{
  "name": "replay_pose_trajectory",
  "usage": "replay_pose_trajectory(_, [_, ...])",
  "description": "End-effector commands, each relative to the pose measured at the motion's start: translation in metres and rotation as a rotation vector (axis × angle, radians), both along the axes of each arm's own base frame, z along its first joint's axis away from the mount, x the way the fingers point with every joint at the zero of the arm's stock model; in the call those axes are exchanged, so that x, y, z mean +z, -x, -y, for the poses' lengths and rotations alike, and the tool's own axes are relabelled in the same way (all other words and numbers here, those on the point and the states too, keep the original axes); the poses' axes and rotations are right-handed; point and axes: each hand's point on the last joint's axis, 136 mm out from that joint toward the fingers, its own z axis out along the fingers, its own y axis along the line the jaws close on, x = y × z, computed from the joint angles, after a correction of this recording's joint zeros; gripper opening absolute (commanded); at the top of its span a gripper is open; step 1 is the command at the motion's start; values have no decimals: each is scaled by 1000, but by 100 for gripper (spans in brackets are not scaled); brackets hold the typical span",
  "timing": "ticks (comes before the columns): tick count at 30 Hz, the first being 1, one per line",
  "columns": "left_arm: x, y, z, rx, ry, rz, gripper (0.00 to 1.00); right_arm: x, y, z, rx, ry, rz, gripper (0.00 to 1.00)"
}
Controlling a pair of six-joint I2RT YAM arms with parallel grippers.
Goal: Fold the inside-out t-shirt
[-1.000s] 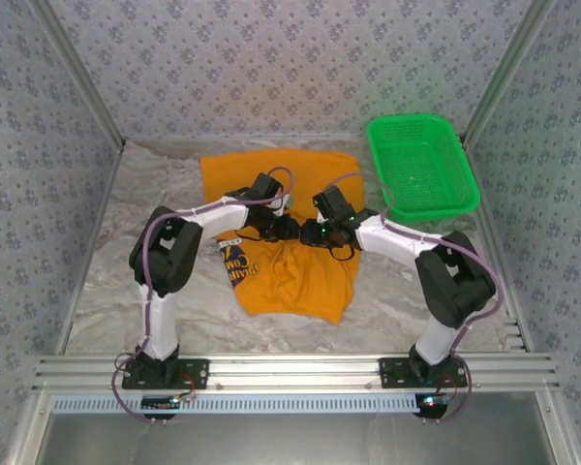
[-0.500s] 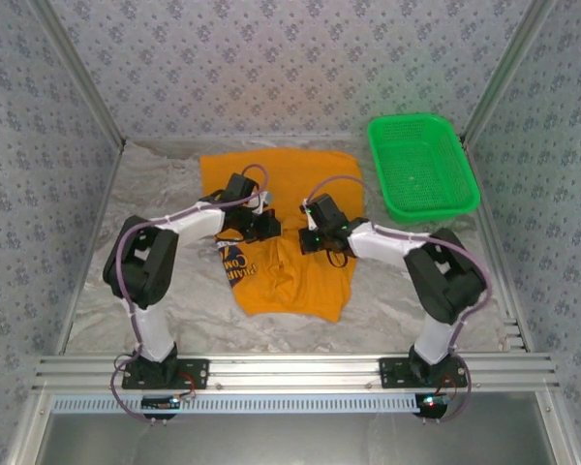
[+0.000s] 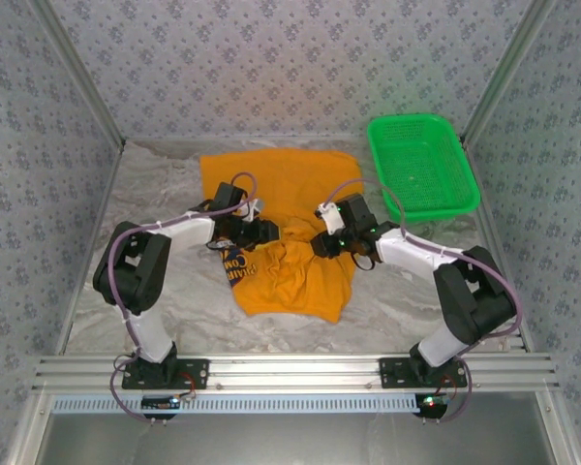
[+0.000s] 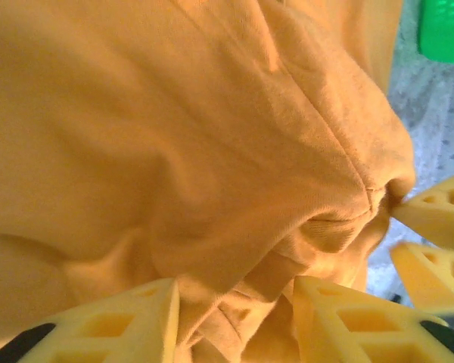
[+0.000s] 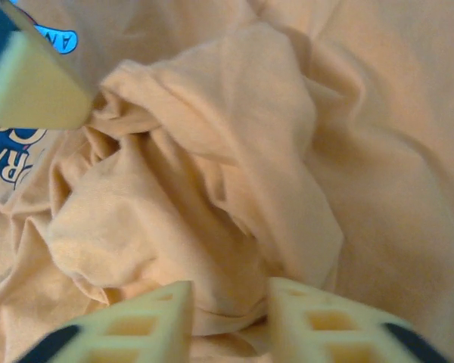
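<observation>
Orange short-sleeved cotton t-shirt [image 3: 290,184] lies in the middle of the grey-white marbled tabletop [image 3: 174,300]. Its far half is spread flat. Its near half is rumpled, with the dark blue and white print showing at the left near corner. My left pincer [image 3: 263,232] and right pincer [image 3: 321,242] are low over the bunched ridge across the shirt's middle and face each other. Both are released: in each wrist view the jaws stand apart with a fold of cloth lying in the gap. I judge the step in hand to be taking a fresh hold on this ridge, with the fold itself not yet made. The next move calls for both pincers to clench on matching layers, then lift and carry together without clashing, since they work near each other. Green plastic mesh basket [image 3: 418,119] stands at the far right, beside the shirt; I make out nothing in it.
</observation>
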Motion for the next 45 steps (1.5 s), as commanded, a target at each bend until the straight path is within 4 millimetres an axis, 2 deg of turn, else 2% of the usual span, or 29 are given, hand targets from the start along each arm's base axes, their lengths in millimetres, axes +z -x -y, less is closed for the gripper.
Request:
replay_pose_trajectory(1, [6,-17,1,-22,-57,82,46,40,-12,-22,-1,28,123,39])
replay_pose_trajectory(4, [4,-28,3,-20,-79,92,48,42,-25,-33,-62,67,152,39])
replay_pose_trajectory(6, [1,-33,6,-23,-80,94,46,32,-31,-41,-75,76,147,39])
replay_pose_trajectory(10, [0,-35,14,-35,-38,81,31,8,-34,-51,-67,89,118,40])
replay_pose_trajectory(12, [0,-34,16,-38,-20,82,30,-3,-30,-54,-47,95,97,41])
replay_pose_trajectory(15, [0,-29,16,-53,-17,76,44,-16,-24,-54,-29,102,69,45])
replay_pose_trajectory(18, [2,-20,14,-63,-15,84,50,-25,-22,-55,-11,98,42,45])
replay_pose_trajectory(19, [3,-18,13,-71,-11,90,53,-28,-23,-57,-7,96,32,40])
replay_pose_trajectory(20, [5,-14,14,-85,-3,97,55,-30,-24,-57,-3,89,25,29])
replay_pose_trajectory(22, [4,-9,15,-107,-5,108,56,-28,-28,-59,0,71,27,8])
replay_pose_trajectory(23, [2,-7,16,-122,-10,111,56,-23,-30,-61,4,55,31,2])
replay_pose_trajectory(28, [-15,-3,24,-171,-59,100,53,22,-27,-70,75,-55,74,0])
replay_pose_trajectory(29, [-18,-6,25,-170,-66,96,48,33,-24,-71,97,-74,93,0])
replay_pose_trajectory(32, [-16,-17,22,-129,-86,102,17,60,-7,-69,149,-108,139,0])
replay_pose_trajectory(35, [-2,-27,10,-61,-90,117,5,66,23,-64,221,-103,165,0])
replay_pose_trajectory(37, [6,-31,2,-22,-79,120,1,51,49,-57,272,-63,169,0])
replay_pose_trajectory(40, [13,-32,-10,18,-54,102,0,11,76,-41,290,22,121,0])
replay_pose_trajectory(43, [11,-31,-19,59,-27,72,0,-23,80,-18,196,97,64,0])
replay_pose_trajectory(45, [9,-26,-18,53,-2,56,0,-34,76,-5,113,124,30,3])
